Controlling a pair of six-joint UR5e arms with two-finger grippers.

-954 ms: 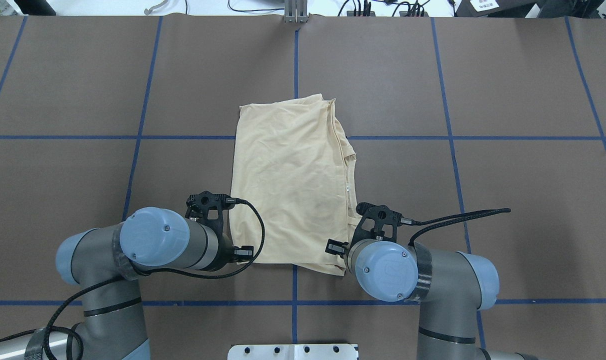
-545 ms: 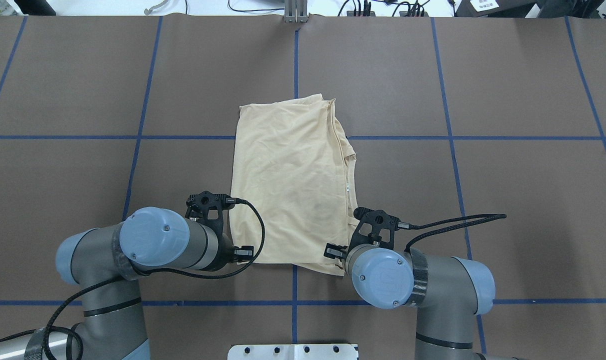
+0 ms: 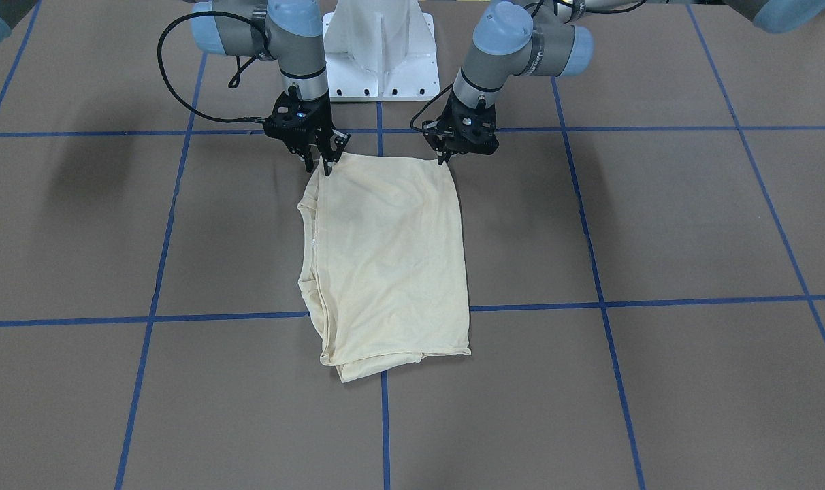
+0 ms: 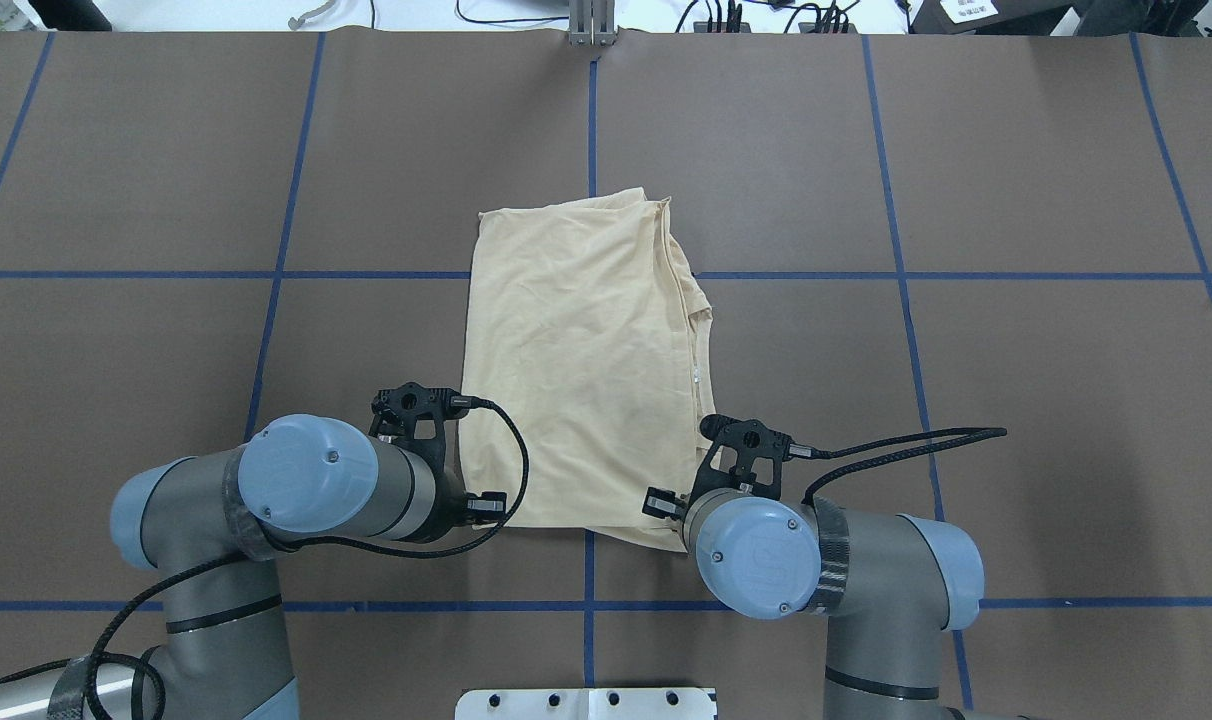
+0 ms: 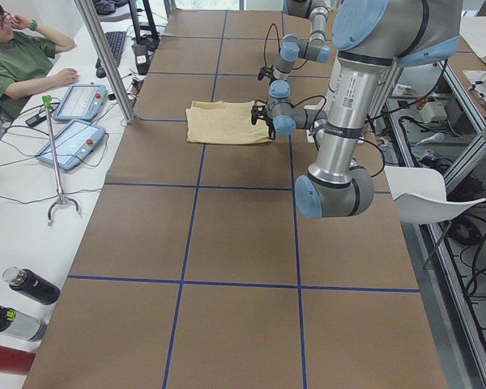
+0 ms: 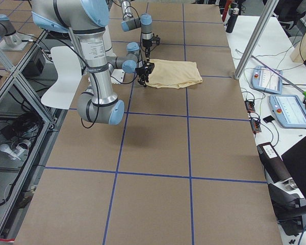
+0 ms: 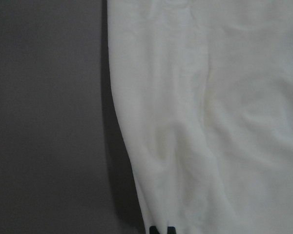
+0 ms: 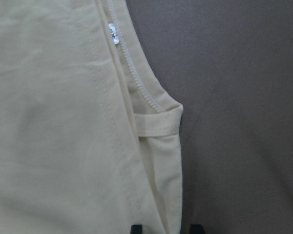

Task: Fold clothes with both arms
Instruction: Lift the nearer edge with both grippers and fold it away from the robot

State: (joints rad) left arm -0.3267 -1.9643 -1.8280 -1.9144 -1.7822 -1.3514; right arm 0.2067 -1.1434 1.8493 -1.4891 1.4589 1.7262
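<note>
The cream-yellow shirt (image 4: 581, 370) lies folded into a tall rectangle at the table's middle, plain side up. Its zipper and small white zipper pull run along its right edge. My left gripper (image 3: 446, 158) stands at the shirt's near left corner; in the left wrist view its fingertips (image 7: 156, 230) sit close together at the cloth's edge, shut on it. My right gripper (image 3: 319, 165) is at the near right corner, open, and the right wrist view shows its fingertips (image 8: 135, 228) apart on either side of the shirt's edge.
The white pedestal base (image 3: 382, 54) stands between the arms. Blue tape lines (image 4: 591, 110) grid the brown table. In the left side view a seated person (image 5: 16, 65), teach pendants (image 5: 77, 101), a metal post (image 5: 105, 61) and bottles (image 5: 32, 285) line the far side.
My right arm has shifted a little leftward, closer to the shirt's near right corner. The left arm and the shirt have not moved.
</note>
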